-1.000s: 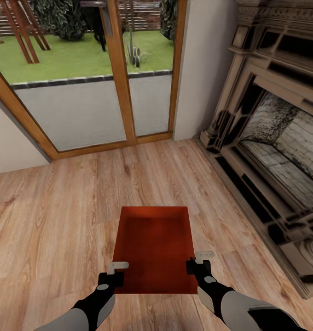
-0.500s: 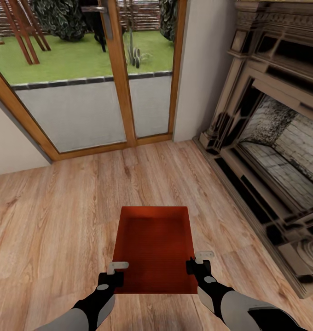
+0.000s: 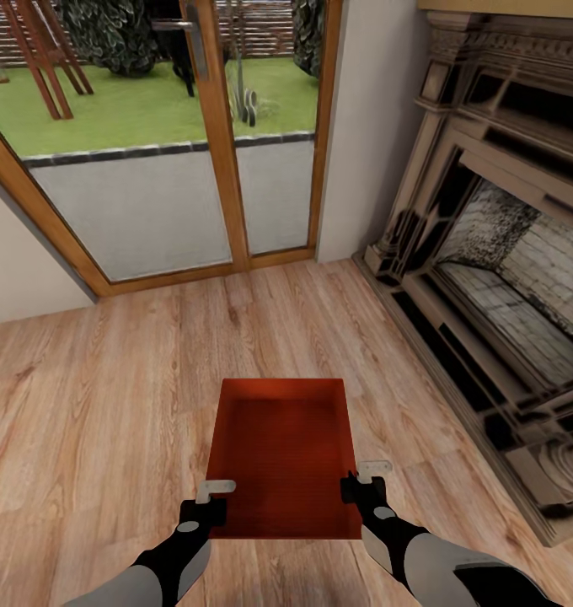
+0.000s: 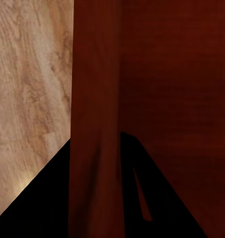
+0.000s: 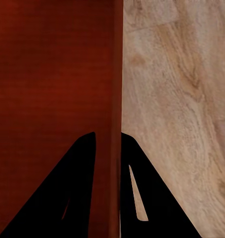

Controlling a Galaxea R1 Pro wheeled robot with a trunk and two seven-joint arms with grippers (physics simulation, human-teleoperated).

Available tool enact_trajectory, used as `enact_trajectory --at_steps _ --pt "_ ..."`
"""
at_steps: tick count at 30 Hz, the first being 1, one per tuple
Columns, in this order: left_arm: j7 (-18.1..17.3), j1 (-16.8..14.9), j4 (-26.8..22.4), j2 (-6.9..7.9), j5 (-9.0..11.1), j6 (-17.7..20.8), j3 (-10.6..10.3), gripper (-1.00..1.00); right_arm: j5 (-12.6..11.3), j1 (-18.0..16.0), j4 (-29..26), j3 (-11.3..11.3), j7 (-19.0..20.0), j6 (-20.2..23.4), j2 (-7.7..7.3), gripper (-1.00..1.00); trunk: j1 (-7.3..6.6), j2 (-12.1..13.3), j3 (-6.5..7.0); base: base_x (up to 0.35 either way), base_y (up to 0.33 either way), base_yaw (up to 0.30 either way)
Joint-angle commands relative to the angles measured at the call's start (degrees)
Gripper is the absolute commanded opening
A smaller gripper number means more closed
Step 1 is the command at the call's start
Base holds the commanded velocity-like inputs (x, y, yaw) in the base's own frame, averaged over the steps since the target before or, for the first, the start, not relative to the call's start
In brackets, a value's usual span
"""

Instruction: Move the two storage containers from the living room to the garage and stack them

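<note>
Container [image 3: 282, 459], red-orange and open-topped, up off the wood-plank floor [image 3: 109, 396] and carried low in front of the robot, one arm on each side. Left gripper [image 3: 209, 499] is at the near left corner, its fingers closed over the left wall close to the near edge. From the left wrist camera that wall [image 4: 95, 124] runs straight up between the two dark fingers [image 4: 37, 198], one outside over the planks, one inside against the red interior, clamped tight. Right gripper [image 3: 361, 479] mirrors it at the near right corner, and the right wrist camera has the right wall [image 5: 114, 99] pinched between its fingers [image 5: 80, 188], again one inside and one outside. Box sits level, its inside bare and ribbed on the bottom.

Ahead, a glass patio door [image 3: 152, 135] with a warm wood frame looks out on paving and a green lawn. To the right, a big carved fireplace [image 3: 497, 278] with a pale brick firebox stands against the wall, well apart from the box. Light wood planks run under everything.
</note>
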Motion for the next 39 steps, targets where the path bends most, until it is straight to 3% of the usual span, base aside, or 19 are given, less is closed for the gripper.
enact_trajectory --at_steps 1,39 --pt "1.24 -0.07 -0.15 0.01 -0.4 -0.57 0.66 -1.0 -0.63 -0.02 0.31 -1.4 -0.41 -0.18 0.0 -1.0 -0.23 0.39 0.15 0.0 0.0 0.0" --pt "1.24 -0.07 -0.15 0.04 -0.41 -0.62 0.67 -1.0 -0.63 -0.04 0.31 -1.38 -0.56 -0.46 0.09 -1.0 -8.57 15.63 6.98 0.0 0.0 0.0"
